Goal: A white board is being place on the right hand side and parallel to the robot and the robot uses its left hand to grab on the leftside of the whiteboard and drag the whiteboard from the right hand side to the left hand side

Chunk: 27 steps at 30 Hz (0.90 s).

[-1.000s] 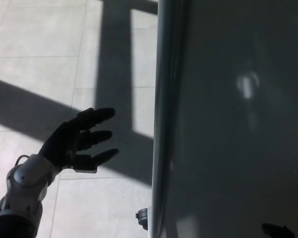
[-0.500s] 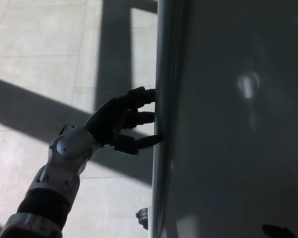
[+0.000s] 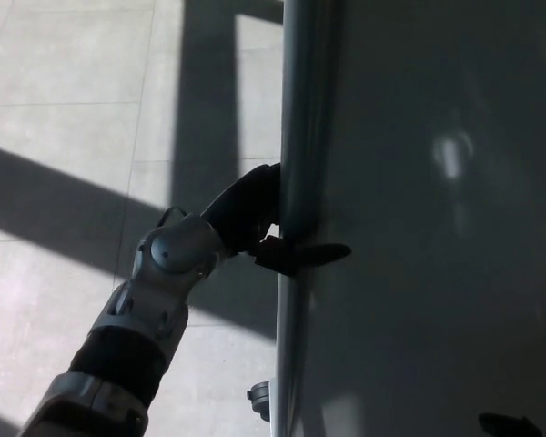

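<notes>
grey-looking whiteboard [image 3: 428, 228] stands upright, filling the right side; its metal-framed left edge runs vertically.

My left arm reaches up from lower left, silver wrist bent, and the left robot hand [image 3: 255, 217] is clamped shut, thumb lying forward, fingers curled out of sight.

The board [image 3: 437, 228] fills the right side of the view as one unbroken face; its left frame edge [image 3: 296, 137] runs top to bottom. The left hand [image 3: 255, 218] is clamped round that edge, thumb [image 3: 309, 254] across the face. Left of the edge, the tiled floor [image 3: 64, 137] lies bare. A caster [image 3: 260, 397] juts out near the edge's foot.
</notes>
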Motion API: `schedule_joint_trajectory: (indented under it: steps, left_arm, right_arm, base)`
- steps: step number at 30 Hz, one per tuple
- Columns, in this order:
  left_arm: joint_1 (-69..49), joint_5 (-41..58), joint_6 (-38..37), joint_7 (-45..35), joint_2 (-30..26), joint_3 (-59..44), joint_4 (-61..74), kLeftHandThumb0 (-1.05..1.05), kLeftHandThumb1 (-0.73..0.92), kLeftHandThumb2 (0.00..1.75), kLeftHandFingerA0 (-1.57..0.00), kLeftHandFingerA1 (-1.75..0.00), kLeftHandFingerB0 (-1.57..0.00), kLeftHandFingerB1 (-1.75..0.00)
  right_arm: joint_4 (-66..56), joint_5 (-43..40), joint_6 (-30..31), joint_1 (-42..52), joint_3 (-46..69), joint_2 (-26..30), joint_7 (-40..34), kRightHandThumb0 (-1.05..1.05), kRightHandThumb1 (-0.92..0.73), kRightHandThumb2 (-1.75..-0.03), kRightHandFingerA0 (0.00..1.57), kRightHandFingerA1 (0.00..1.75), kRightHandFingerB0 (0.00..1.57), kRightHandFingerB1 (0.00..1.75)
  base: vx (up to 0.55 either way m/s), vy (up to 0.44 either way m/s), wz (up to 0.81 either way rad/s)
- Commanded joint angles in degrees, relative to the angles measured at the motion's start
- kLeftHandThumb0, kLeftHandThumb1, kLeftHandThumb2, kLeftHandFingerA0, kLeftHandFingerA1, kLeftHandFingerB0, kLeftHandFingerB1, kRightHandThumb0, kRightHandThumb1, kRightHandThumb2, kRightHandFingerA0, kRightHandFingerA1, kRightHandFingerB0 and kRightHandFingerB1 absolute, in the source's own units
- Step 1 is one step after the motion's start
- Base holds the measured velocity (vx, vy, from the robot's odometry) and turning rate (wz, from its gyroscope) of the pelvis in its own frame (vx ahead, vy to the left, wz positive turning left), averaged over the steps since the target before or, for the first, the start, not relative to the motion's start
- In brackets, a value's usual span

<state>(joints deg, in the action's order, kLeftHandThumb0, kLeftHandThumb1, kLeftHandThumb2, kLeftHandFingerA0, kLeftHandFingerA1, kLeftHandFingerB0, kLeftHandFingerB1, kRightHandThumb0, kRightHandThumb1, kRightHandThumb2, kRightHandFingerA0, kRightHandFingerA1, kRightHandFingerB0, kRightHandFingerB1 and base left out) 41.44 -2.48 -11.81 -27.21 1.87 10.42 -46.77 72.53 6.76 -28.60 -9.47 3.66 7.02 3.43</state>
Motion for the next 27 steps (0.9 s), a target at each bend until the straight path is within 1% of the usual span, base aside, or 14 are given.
schedule_joint_trajectory:
  steps: [1,3,5,7,8,9,11,16,17,19,20,22,23,27]
  left_arm:
    - [3.14,-1.36,1.46,0.62,0.93,0.75,-1.66,-0.73,0.43,0.78,-0.2,-0.42,-0.04,-0.28]
    - [3.75,-1.44,1.49,0.59,1.29,0.8,-2.07,-0.72,0.42,0.77,-0.2,-0.42,-0.07,-0.28]
    - [4.58,-0.92,1.36,0.07,2.01,0.46,-3.04,-0.7,0.42,0.76,-0.22,-0.43,-0.06,-0.32]
    - [4.63,-1.17,0.65,0.97,2.33,0.32,-3.46,-0.57,0.52,0.56,-0.52,-0.39,-0.23,-0.32]
    - [4.54,-1.48,0.01,1.82,2.47,0.28,-3.69,-0.57,0.52,0.56,-0.52,-0.39,-0.23,-0.32]
    - [4.37,-1.81,-0.47,3.36,2.78,0.11,-3.78,-0.5,0.54,0.57,-0.85,-0.46,-0.4,-0.35]
    - [3.92,-2.78,-1.11,6.0,3.12,0.02,-3.79,-0.27,0.72,0.62,-1.07,-0.51,-0.77,-0.43]
    - [3.13,-2.7,-1.58,9.12,3.28,-1.34,-4.87,-0.12,0.72,0.66,-1.06,-0.66,-0.9,-0.51]
    - [3.02,-2.82,-2.08,9.54,3.05,-1.48,-5.13,-0.1,0.69,0.74,-1.04,-0.71,-0.92,-0.53]
    - [2.86,-2.96,-3.15,9.98,2.37,-1.74,-5.69,-0.11,0.68,0.75,-1.02,-0.71,-0.91,-0.52]
    - [2.9,-2.97,-3.93,9.98,2.01,-1.84,-6.11,-0.13,0.67,0.74,-1.02,-0.69,-0.91,-0.5]
    - [2.91,-2.86,-4.15,9.99,1.59,-2.01,-6.23,-0.15,0.68,0.69,-1.02,-0.68,-0.89,-0.52]
    - [3.04,-2.79,-4.65,9.89,1.29,-2.14,-6.58,-0.16,0.68,0.66,-1.02,-0.67,-0.9,-0.5]
    - [3.31,-1.82,-5.04,9.28,0.39,-3.41,-7.68,-0.17,0.66,0.66,-1.04,-0.68,-0.91,-0.51]
  right_arm:
    - [0.33,-0.64,0.03,0.07,0.18,0.15,1.03,-1.05,-0.62,-0.6,0.13,1.29,0.0,0.72]
    - [0.35,-0.01,0.18,-0.01,-0.34,0.24,0.28,-1.05,-0.63,-0.6,0.02,1.36,0.0,0.62]
    - [0.38,0.23,-0.27,0.04,-0.61,0.33,-0.15,-1.05,-0.6,-0.64,0.19,1.24,0.0,0.73]
    - [0.34,0.03,-0.37,0.07,-0.61,0.3,-0.12,-1.05,-0.61,-0.65,0.64,1.11,0.0,0.66]
    - [0.33,0.08,-0.3,0.06,-0.69,0.34,-0.18,-1.05,-0.61,-0.65,0.64,1.11,0.0,0.66]
    - [0.23,-0.26,-0.33,0.1,-0.48,0.32,0.24,-1.05,-0.6,-0.65,0.55,1.12,0.0,0.66]
    - [0.16,-0.33,-0.29,0.22,-0.45,0.46,0.26,-1.05,-0.6,-0.67,0.25,1.22,0.0,0.73]
    - [0.26,0.41,-0.2,0.21,-0.92,0.83,-0.54,-1.05,-0.59,-0.68,0.44,1.21,0.0,0.7]
    - [0.26,0.37,-0.15,0.15,-0.92,0.79,-0.53,-1.05,-0.62,-0.61,0.14,1.25,0.0,0.73]
    - [0.13,0.12,-0.08,0.1,-0.89,0.58,-0.5,-1.05,-0.64,-0.6,0.13,1.28,0.0,0.75]
    - [0.06,0.21,-0.19,0.12,-1.0,0.55,-0.62,-1.05,-0.59,-0.69,0.4,1.22,0.0,0.76]
    - [0.16,-0.02,-0.1,0.05,-0.87,0.48,-0.32,-1.05,-0.61,-0.64,0.6,1.09,0.0,0.67]
    - [0.16,-0.12,0.02,-0.03,-0.82,0.45,-0.2,-1.05,-0.59,-0.66,0.23,1.27,0.0,0.74]
    - [0.16,-0.28,-0.15,-0.1,-0.72,0.45,0.22,-1.05,-0.6,-0.64,0.55,1.13,0.0,0.66]
  base:
    - [0.0,0.0,0.0]
    - [0.0,0.0,0.0]
    - [0.0,0.0,0.0]
    - [0.0,0.0,0.0]
    - [0.0,0.0,0.0]
    - [0.0,0.0,0.0]
    - [0.0,0.0,0.0]
    - [0.0,0.0,0.0]
    - [0.0,0.0,0.0]
    - [0.0,0.0,0.0]
    - [0.0,0.0,0.0]
    - [0.0,0.0,0.0]
    - [0.0,0.0,0.0]
    - [0.0,0.0,0.0]
